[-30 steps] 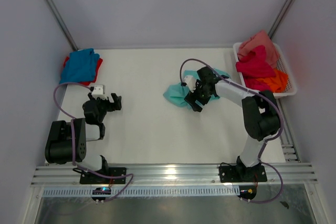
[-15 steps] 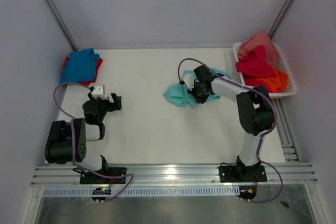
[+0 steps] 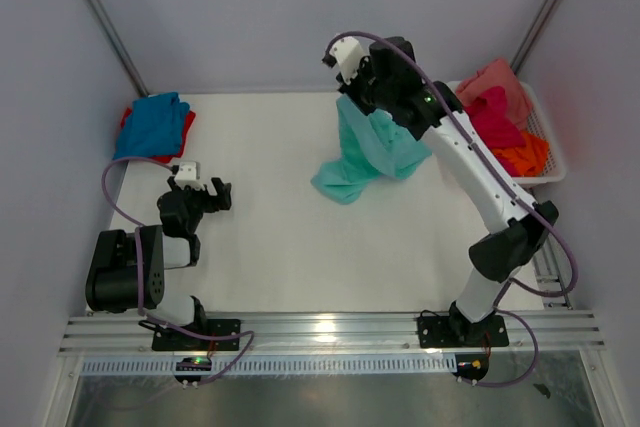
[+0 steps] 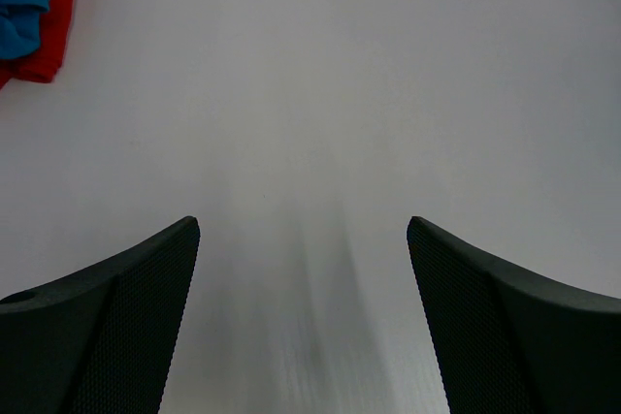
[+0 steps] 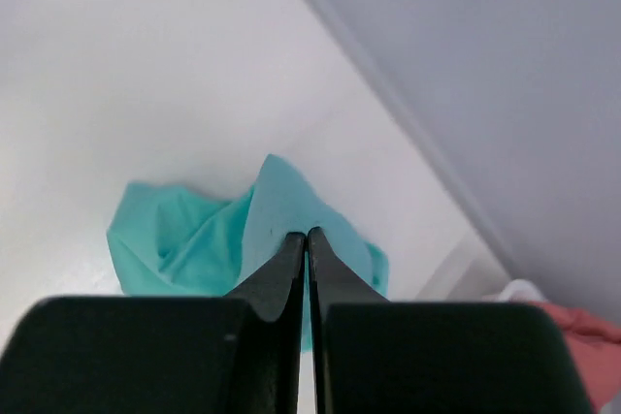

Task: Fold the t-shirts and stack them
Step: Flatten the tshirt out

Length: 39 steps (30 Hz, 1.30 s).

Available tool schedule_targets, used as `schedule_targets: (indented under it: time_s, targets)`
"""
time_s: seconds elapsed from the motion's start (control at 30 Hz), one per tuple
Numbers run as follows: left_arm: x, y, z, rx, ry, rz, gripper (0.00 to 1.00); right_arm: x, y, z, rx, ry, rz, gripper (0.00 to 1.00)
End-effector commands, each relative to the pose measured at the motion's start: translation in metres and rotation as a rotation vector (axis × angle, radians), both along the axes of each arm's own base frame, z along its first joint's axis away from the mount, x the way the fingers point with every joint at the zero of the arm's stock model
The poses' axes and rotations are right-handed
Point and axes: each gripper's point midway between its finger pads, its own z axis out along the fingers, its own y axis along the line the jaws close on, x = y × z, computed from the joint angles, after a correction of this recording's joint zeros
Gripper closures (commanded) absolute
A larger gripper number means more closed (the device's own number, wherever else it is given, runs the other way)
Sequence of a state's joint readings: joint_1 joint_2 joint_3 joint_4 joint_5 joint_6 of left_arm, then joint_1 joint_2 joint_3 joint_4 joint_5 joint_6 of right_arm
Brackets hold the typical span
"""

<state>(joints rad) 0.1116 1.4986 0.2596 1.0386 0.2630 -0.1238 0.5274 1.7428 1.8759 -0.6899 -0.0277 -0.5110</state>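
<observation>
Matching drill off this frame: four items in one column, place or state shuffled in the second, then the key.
Column 1
1. mint-teal t-shirt
2. blue t-shirt
3. left gripper
4. white mesh basket

Column 2
A. open, over bare table
B. far right edge, magenta t-shirt inside
C. hanging from the shut right gripper, lower end on the table
D. far left corner, lying on a red t-shirt

Pairs: 1-C, 2-D, 3-A, 4-B
</observation>
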Motion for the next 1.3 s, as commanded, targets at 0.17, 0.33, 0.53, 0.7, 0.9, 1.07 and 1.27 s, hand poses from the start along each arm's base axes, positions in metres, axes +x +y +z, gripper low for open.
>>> schedule_targets:
  time_s: [0.17,0.33,0.53,0.7,0.9,1.07,1.27]
  targets:
    - [0.010,0.000,0.018,0.021,-0.068,-0.012,0.11,-0.083,0.026,0.178,0.150,-0.330,0.035,0.97]
    - [0.010,0.000,0.018,0.020,-0.066,-0.010,0.10,-0.144,0.060,0.203,0.244,-0.329,0.224,0.97]
    - [0.010,0.000,0.018,0.020,-0.066,-0.010,0.07,-0.158,0.069,0.185,0.244,-0.273,0.295,0.97]
    - [0.009,-0.006,0.018,0.023,-0.069,-0.048,0.01,-0.132,0.065,0.138,0.132,-0.266,0.199,0.97]
    - [0.008,-0.009,0.018,0.035,-0.072,-0.075,0.08,-0.120,0.063,0.101,0.079,-0.235,0.137,0.97]
    - [0.008,-0.009,0.019,0.036,-0.075,-0.075,0.08,-0.112,0.065,0.094,0.068,-0.237,0.110,0.97]
    - [0.007,-0.013,0.019,0.039,-0.073,-0.096,0.07,-0.080,0.031,0.120,0.110,-0.393,-0.194,0.97]
